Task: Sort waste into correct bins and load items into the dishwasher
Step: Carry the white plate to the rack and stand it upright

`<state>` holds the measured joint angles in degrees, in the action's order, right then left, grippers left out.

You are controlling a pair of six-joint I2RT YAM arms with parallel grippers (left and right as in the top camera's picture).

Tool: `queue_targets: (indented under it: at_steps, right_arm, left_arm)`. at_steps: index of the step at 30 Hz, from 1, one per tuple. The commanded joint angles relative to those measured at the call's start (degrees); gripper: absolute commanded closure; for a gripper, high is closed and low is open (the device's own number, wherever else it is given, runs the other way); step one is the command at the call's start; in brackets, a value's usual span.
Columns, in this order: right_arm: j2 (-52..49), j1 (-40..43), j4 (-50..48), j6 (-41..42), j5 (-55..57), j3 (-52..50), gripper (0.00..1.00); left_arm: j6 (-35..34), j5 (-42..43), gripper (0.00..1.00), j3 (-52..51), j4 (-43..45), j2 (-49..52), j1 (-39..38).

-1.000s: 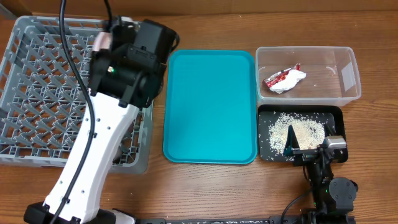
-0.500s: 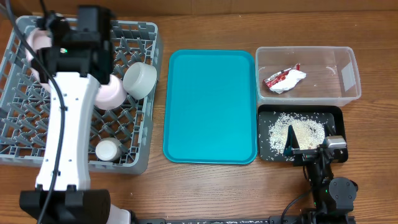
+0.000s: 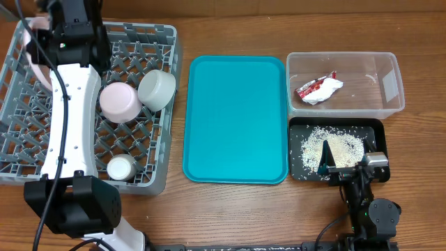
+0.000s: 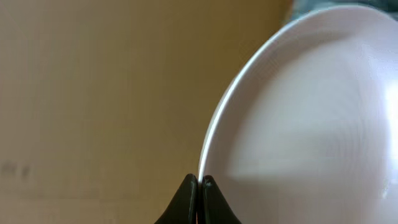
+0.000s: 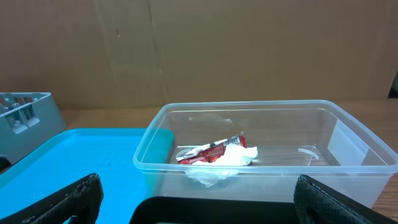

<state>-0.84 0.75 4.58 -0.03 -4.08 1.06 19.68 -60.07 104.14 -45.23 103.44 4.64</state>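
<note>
My left gripper is shut on the rim of the white-pinkish plate. It holds the plate on edge over the far left corner of the grey dish rack; a sliver of the plate shows beside the arm. In the rack lie the pinkish bowl, the grey-green bowl and the white cup. The wrapper with tissue lies in the clear tub. The rice lies in the black tray. My right gripper is open and empty at the black tray's near edge.
The flat teal tray lies between the rack and the bins with nothing on it. In the right wrist view the wrapper shows through the tub wall, with the teal tray and a rack corner to the left.
My left arm has swung from the rack's right side to its far left corner, carrying the plate. The bowls and cup it covered are in view. The right arm has not moved.
</note>
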Motion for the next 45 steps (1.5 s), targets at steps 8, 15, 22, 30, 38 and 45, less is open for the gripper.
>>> queue_targets:
  at_steps: [8,15,22,30,38,45]
  right_arm:
    - [0.68,0.33,-0.22,-0.22,0.11,-0.61,0.00]
    - [0.68,0.33,-0.24,-0.22,0.11,-0.61,0.00]
    - [0.68,0.33,-0.24,-0.22,0.11,-0.61,0.00]
    - [0.68,0.33,-0.22,-0.22,0.11,-0.61,0.00]
    - [0.68,0.33,-0.24,-0.22,0.11,-0.61,0.00]
    - [0.68,0.33,-0.22,-0.22,0.11,-0.61,0.00]
  left_arm:
    - [14.84,8.35,0.96,-0.07,-1.05,0.55,1.44]
    - [13.92,11.47,0.96,-1.46,-2.10,0.55,2.49]
    - [11.26,7.96,0.96,-2.14,-2.10,0.57,5.18]
    - [10.95,13.27,0.96,-2.86,-1.55,0.66,7.08]
    - [13.25,13.18,0.94,-6.38,2.86,0.76,7.08]
    - [17.57,13.16,0.93,-6.43,5.66,0.76,6.95]
